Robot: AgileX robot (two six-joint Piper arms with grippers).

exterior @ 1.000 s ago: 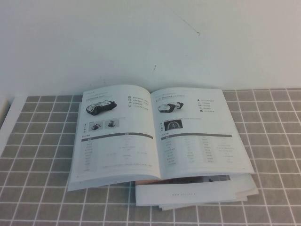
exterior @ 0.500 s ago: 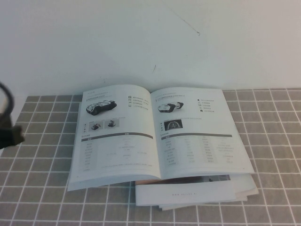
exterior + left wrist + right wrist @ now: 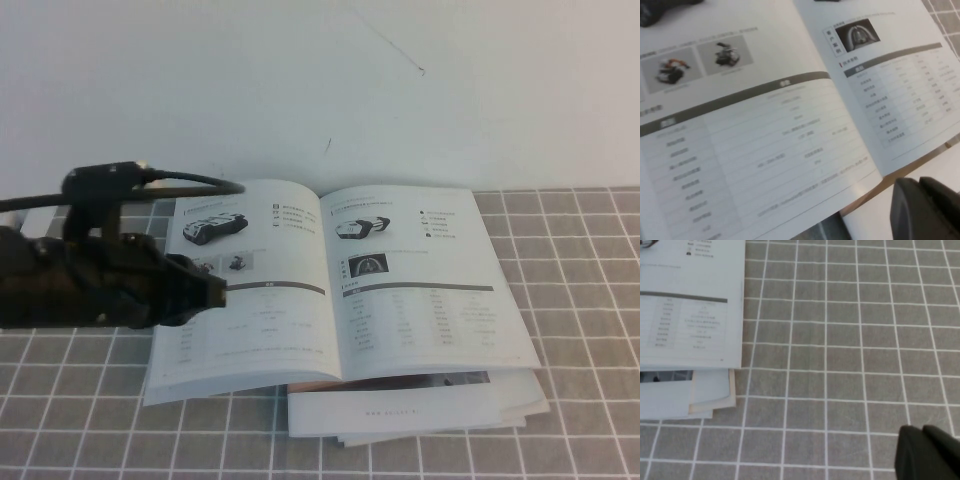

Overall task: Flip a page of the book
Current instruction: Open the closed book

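Glossy book (image 3: 335, 280) lies open; left claw (image 3: 215, 293) over it looks shut, right claw (image 3: 927, 452) shut.

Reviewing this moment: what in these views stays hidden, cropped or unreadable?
- left gripper, over the book's left page: its dark body hides the print beneath in the high view.
- right gripper, over the grey checked cloth: absent from the high view, cut by the frame edge in the right wrist view.
- Table text: too small, blurred everywhere.
- Booklets below: mostly covered.

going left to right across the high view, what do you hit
left gripper over the book's left page → spine → right page → bare checked cloth; right gripper is out of that view
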